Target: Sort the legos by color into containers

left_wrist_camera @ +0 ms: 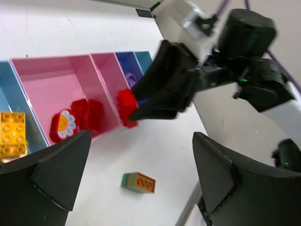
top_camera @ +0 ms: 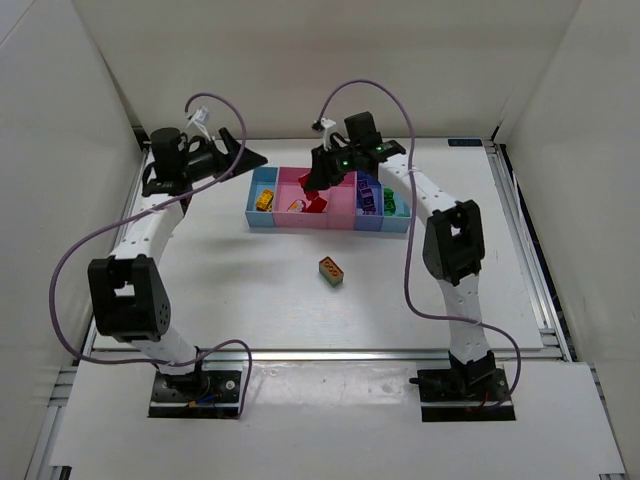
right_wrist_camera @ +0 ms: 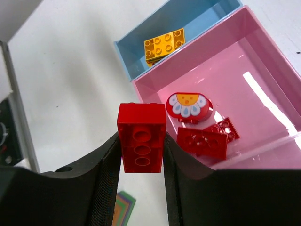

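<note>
My right jaws are closed on a red brick (right_wrist_camera: 141, 137), pinching it by two opposite sides. The brick hangs over the front edge of the row of bins (top_camera: 300, 226), by the wide pink bin (right_wrist_camera: 263, 61). Inside that bin, a rounded red piece with a flower print (right_wrist_camera: 189, 106) and a flat red block (right_wrist_camera: 202, 141) lie side by side. The light blue end bin (right_wrist_camera: 202, 16) next to it holds a yellow brick (right_wrist_camera: 164, 43). My left jaws are spread wide and hold nothing, hovering near the row's left end. A striped, orange-topped chunk (top_camera: 332, 271) lies alone on the white surface (top_camera: 230, 280), well apart from the bins.
</note>
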Motion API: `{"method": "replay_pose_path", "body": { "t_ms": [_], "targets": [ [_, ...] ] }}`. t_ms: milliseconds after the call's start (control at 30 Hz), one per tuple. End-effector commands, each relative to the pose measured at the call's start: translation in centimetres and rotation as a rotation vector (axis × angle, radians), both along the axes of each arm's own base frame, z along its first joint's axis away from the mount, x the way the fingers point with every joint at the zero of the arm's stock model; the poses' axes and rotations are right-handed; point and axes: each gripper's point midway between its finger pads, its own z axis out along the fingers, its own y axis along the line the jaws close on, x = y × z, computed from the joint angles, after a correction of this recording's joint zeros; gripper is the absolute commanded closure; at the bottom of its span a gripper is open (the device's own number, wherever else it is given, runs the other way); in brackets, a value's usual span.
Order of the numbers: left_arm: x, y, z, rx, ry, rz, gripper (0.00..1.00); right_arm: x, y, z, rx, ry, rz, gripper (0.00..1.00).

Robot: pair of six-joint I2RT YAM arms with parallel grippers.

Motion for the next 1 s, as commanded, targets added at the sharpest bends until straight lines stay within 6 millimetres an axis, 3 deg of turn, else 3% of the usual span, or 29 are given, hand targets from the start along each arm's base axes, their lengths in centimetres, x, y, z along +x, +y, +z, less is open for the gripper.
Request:
{"method": "replay_pose_path", "body": {
  "t_ms": [0,67,100,200,333,467,533,600,633,667,733,767,800,900,933,967],
  "targets": [
    [-3.4,0.2,1.6,-0.067,0.001,-0.089,0.01,2.1,0.4,-1.1,-0.066,-0.091,-0.042,0.81],
    [-4.2,0.4,1.0,-0.023,0.013,-0.100,0.01,2.6,0.7,-2.1,-0.109,-0.110,-0.067,0.75],
    [-4.7,0.6,1.0,-0.003,0.034,-0.094,0.01,2.8,0.9,-2.8,-0.128,-0.123,-0.064,0.60],
    [-5.3,1.2,1.2,0.067,-0.005,-0.067,0.01,4.0,0.9,-4.8,-0.197,-0.154,-0.105,0.44],
    [-6.0,1.8,1.3,0.130,-0.045,-0.056,0.00,5.0,1.2,-5.9,-0.237,-0.195,-0.124,0.37],
    [-6.7,2.0,1.7,0.149,-0.082,-0.042,0.00,4.3,1.4,-4.2,-0.231,-0.220,-0.103,0.34],
    [-7.0,2.2,1.4,0.166,-0.069,-0.043,0.01,2.9,0.6,-1.0,-0.214,-0.258,-0.078,0.37],
    [-7.2,2.4,1.0,0.181,-0.075,-0.026,0.00,0.3,-0.3,-0.3,-0.208,-0.222,-0.029,0.40],
    [-7.0,2.7,1.3,0.196,-0.098,0.009,0.01,-1.0,-1.0,3.1,-0.176,-0.262,-0.021,0.40],
    [-7.3,2.9,0.5,0.201,-0.091,0.021,0.01,-3.2,-1.7,2.7,-0.178,-0.216,0.020,0.41],
    [-7.5,3.1,0.4,0.203,-0.098,0.043,0.01,-6.0,-2.6,3.8,-0.174,-0.202,0.055,0.41],
    [-7.5,3.3,0.0,0.220,-0.084,0.073,0.01,-8.4,-3.8,4.2,-0.185,-0.180,0.075,0.41],
    [-7.5,3.5,-0.2,0.230,-0.075,0.090,0.01,-10.2,-3.7,4.3,-0.198,-0.180,0.106,0.42],
    [-7.3,4.3,-1.0,0.276,-0.050,0.149,0.01,-14.2,-5.2,2.2,-0.291,-0.179,0.145,0.42],
    [-7.2,4.5,-1.1,0.295,-0.050,0.167,0.01,-15.8,-5.5,0.4,-0.328,-0.154,0.165,0.43],
    [-7.1,5.2,-1.2,0.324,-0.045,0.216,0.01,-16.2,-5.9,0.8,-0.336,-0.159,0.136,0.44]
  ]
}}
